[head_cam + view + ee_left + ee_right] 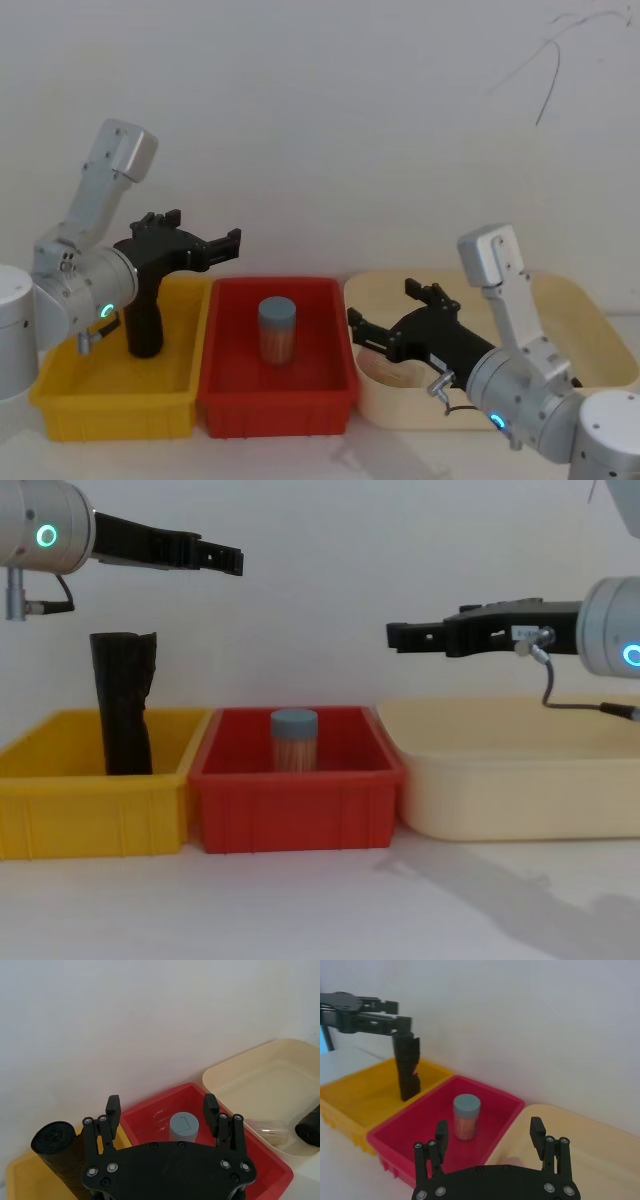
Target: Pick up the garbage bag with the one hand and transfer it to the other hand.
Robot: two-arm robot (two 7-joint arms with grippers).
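Garbage bag upright in yellow bin, apparently leaning slightly. Left gripper above and apart from it, fingers apart, empty. Right gripper over cream tub, fingers apart.

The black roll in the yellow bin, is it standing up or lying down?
Standing upright. The garbage bag rises well above the yellow bin rim, with the open left gripper above it.
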